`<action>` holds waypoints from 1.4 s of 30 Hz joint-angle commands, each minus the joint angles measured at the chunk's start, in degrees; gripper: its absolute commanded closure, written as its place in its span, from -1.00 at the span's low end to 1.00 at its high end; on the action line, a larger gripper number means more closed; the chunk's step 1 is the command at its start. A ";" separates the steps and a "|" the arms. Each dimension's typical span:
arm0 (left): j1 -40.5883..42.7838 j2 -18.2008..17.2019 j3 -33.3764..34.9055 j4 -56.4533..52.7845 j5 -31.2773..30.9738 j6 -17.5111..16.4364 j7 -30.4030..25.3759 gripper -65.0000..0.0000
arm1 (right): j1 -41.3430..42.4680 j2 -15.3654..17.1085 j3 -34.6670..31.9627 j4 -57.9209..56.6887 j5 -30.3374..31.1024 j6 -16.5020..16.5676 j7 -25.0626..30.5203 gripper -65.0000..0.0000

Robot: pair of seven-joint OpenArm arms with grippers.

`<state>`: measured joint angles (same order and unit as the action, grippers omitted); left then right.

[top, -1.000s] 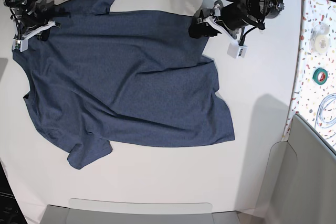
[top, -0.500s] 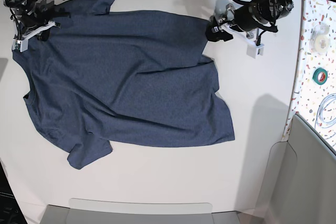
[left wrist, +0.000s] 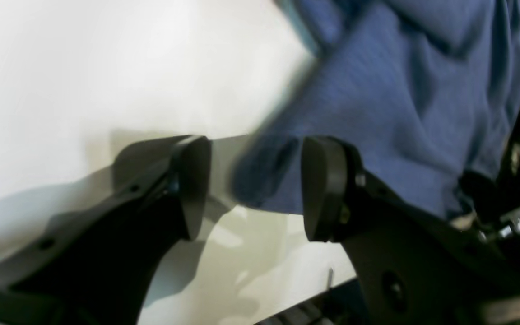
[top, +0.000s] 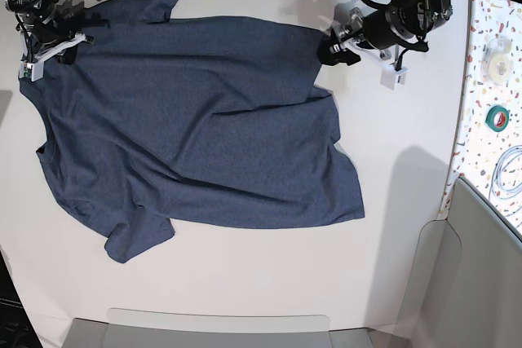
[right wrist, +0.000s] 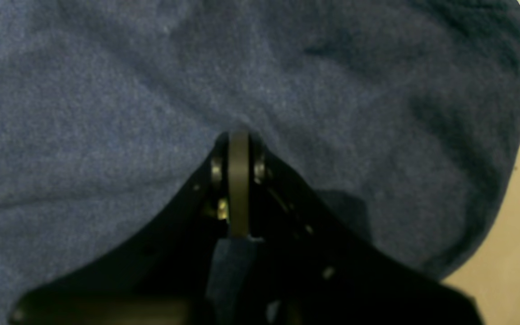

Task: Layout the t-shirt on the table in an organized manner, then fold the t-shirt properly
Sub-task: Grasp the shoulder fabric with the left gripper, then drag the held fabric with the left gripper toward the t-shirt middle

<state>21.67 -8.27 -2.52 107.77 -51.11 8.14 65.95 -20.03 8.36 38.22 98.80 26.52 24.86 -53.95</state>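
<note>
The dark navy t-shirt [top: 196, 120] lies spread plain side up on the white table [top: 391, 201], a sleeve at the top left and another at the bottom left. My left gripper [top: 330, 48] hovers at the shirt's top right corner. In the left wrist view it [left wrist: 255, 185] is open, and the blurred cloth edge [left wrist: 400, 113] lies just beyond the fingers [left wrist: 323, 189]. My right gripper [top: 72, 45] hovers above the shirt's top left part. In the right wrist view it [right wrist: 239, 149] is shut, with the blue cloth [right wrist: 151, 90] lying below it.
A speckled strip runs along the right edge with a green tape roll [top: 497, 116], a white roll [top: 495, 59] and a coiled cable [top: 510, 170]. A grey panel [top: 477, 283] stands at the bottom right. A pale grey ledge [top: 220, 323] runs along the front.
My left gripper moved slightly to the right at the shirt's top right corner and opened wider. The right gripper has stayed put.
</note>
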 commanded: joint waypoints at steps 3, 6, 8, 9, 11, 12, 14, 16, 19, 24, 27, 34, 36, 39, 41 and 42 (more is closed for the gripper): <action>0.35 1.46 3.10 0.15 0.52 0.52 1.78 0.01 | -0.41 0.47 0.16 -0.12 -1.95 -0.38 -2.35 1.00; -0.35 1.99 5.12 0.06 0.61 0.61 1.78 0.01 | -0.41 0.47 0.16 -0.12 -1.95 -0.38 -2.35 1.00; -1.58 1.99 5.38 0.15 0.61 0.61 1.78 0.04 | -0.41 0.39 0.16 -0.12 -1.95 -0.38 -2.35 1.00; -1.85 1.99 5.29 0.32 0.61 0.61 1.78 0.10 | -0.41 0.39 0.16 -0.12 -1.95 -0.38 -2.35 1.00; -2.11 1.99 5.29 1.11 0.52 0.61 1.78 0.36 | -0.50 0.39 0.16 -0.12 -1.95 -0.38 -2.35 1.00; -2.20 1.99 5.29 1.64 0.52 0.61 1.78 0.54 | -0.58 0.39 0.16 -0.12 -1.95 -0.38 -2.35 1.00; -3.43 1.99 5.29 2.96 0.52 0.61 1.78 0.82 | -0.58 0.39 0.16 -0.12 -1.95 -0.38 -2.35 1.00; -5.63 1.99 5.91 3.49 0.52 0.61 2.40 0.92 | -0.58 0.39 0.16 -0.12 -1.95 -0.38 -2.35 1.00; -8.53 1.99 9.25 3.49 0.52 0.61 2.22 0.91 | -0.58 0.30 0.16 -0.56 -1.95 -0.38 -2.35 1.00; -13.36 2.08 16.81 3.40 0.69 1.05 1.96 0.90 | -0.41 0.39 0.16 -2.94 -1.95 -0.38 -2.35 1.00; -16.62 2.16 21.47 3.22 0.87 1.05 1.96 0.90 | -0.41 0.30 0.16 -2.94 -1.95 -0.38 -2.35 1.00; -22.95 5.33 29.91 -3.02 0.87 1.05 1.87 0.90 | -0.41 0.39 0.16 -3.02 -1.95 -0.38 -2.35 1.00; -24.88 5.94 32.55 -4.86 0.87 1.05 1.78 0.90 | -0.41 0.39 0.16 -3.02 -1.95 -0.38 -2.35 1.00; -27.52 7.09 36.68 -7.77 0.96 1.05 1.78 0.90 | -0.41 0.21 0.16 -3.02 -1.95 -0.38 -2.35 1.00; -29.45 8.32 39.32 -10.23 0.96 1.05 1.70 0.90 | -0.50 0.12 0.16 -3.02 -1.95 -0.38 -2.35 1.00; -30.42 8.76 40.46 -11.46 0.96 1.05 1.08 0.90 | -0.58 0.12 0.16 -3.02 -1.95 -0.38 -2.35 1.00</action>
<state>-7.77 -0.27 37.87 95.18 -48.64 9.43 67.46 -19.66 8.54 38.39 96.62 27.40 25.12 -51.81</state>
